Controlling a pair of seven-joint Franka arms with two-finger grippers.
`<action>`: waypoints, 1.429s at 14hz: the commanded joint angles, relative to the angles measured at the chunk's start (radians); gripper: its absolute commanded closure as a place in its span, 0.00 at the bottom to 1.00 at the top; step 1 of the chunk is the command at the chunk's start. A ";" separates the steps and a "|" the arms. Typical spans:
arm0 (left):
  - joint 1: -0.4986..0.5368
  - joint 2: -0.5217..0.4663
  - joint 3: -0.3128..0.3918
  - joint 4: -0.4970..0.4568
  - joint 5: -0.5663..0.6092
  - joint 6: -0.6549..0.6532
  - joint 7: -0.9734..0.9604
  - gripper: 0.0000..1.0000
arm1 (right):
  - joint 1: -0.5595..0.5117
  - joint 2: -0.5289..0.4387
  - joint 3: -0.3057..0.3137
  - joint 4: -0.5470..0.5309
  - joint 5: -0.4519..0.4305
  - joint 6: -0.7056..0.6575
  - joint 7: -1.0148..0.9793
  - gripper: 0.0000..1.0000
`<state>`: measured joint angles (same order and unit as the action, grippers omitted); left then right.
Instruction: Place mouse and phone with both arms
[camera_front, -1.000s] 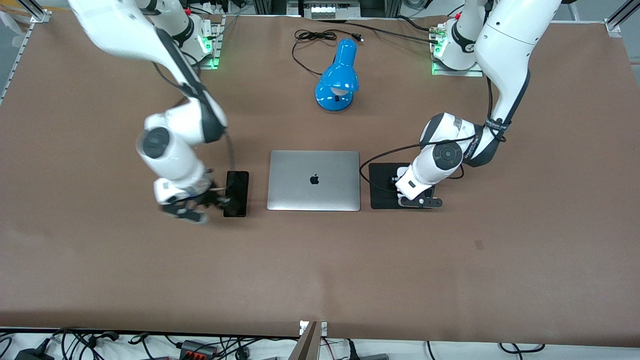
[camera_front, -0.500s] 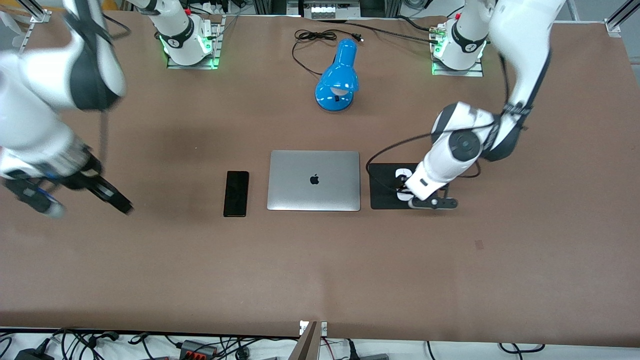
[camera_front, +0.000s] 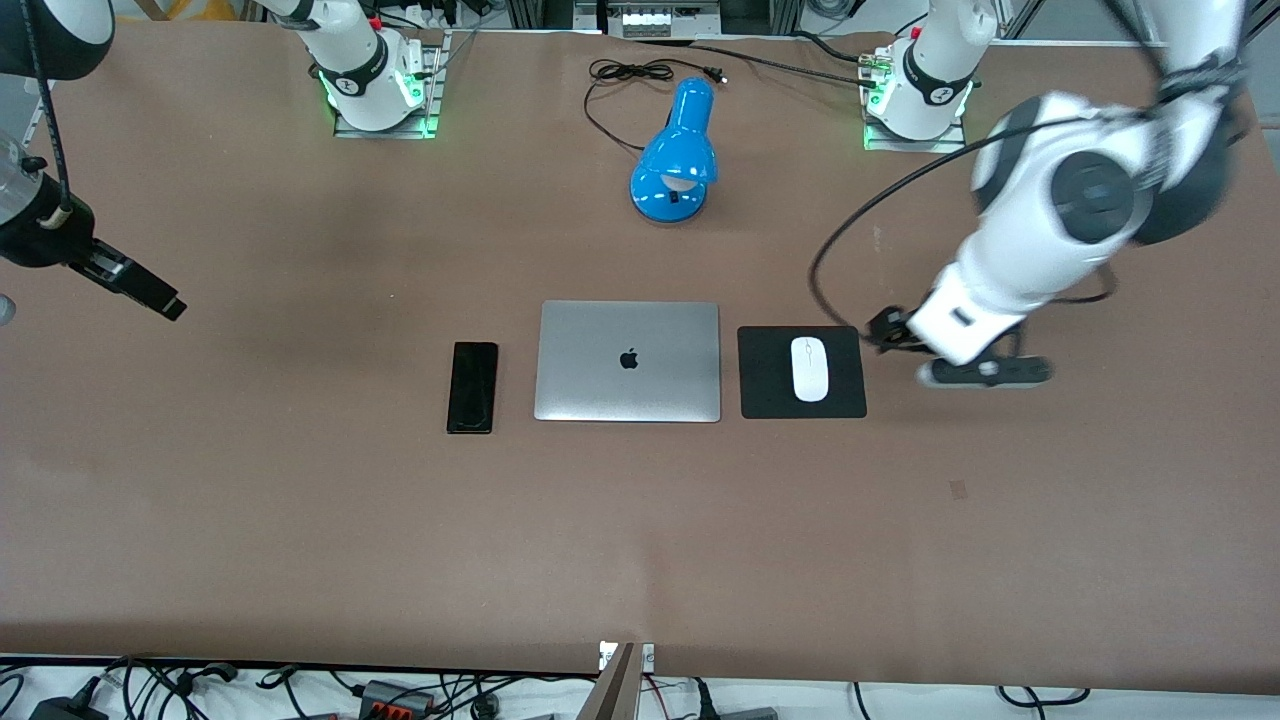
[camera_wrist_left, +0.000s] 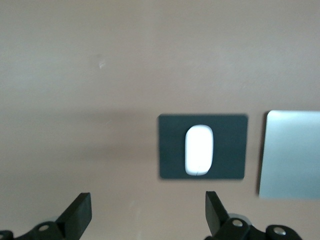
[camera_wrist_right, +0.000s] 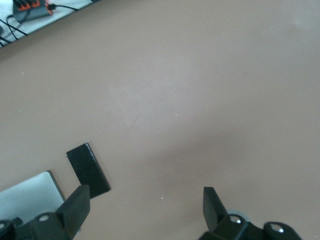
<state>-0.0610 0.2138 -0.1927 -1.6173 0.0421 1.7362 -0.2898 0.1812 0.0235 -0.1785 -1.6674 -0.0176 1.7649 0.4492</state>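
Front view: the mouse (camera_front: 809, 369) is seen lying centred on the black pad (camera_front: 765, 395) beside the laptop (camera_front: 628, 361), and the phone (camera_front: 472, 387) flat at the laptop's right-arm end, as a tidy desk layout. Both are released; the left gripper (camera_wrist_left: 145, 216) and right gripper (camera_wrist_right: 145, 206) are held wide open and empty above bare table (camera_front: 640, 520).

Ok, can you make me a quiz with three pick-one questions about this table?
1. Where is the mouse?
A. on the black pad
B. on the laptop
C. under the lamp

2. What colour is the lamp?
A. red
B. blue
C. green

3. How is the left gripper?
A. shut on the mouse
B. shut on the phone
C. open and empty

Answers: 1 A, the white mouse lies on the pad beside the laptop. 2 B, its shade and base are blue. 3 C, its fingers are spread with nothing between.
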 joint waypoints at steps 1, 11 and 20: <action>0.040 0.021 -0.002 0.216 0.019 -0.263 0.086 0.00 | -0.020 -0.056 0.001 -0.048 -0.008 -0.027 -0.097 0.00; 0.092 -0.224 0.150 -0.033 -0.012 -0.132 0.319 0.00 | -0.282 0.027 0.235 0.054 0.011 -0.098 -0.303 0.00; 0.107 -0.225 0.128 -0.036 -0.054 -0.129 0.311 0.00 | -0.299 0.029 0.226 0.066 0.051 -0.110 -0.323 0.00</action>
<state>0.0417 0.0062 -0.0562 -1.6487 0.0002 1.6002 0.0062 -0.1026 0.0472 0.0408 -1.6258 0.0193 1.6803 0.1489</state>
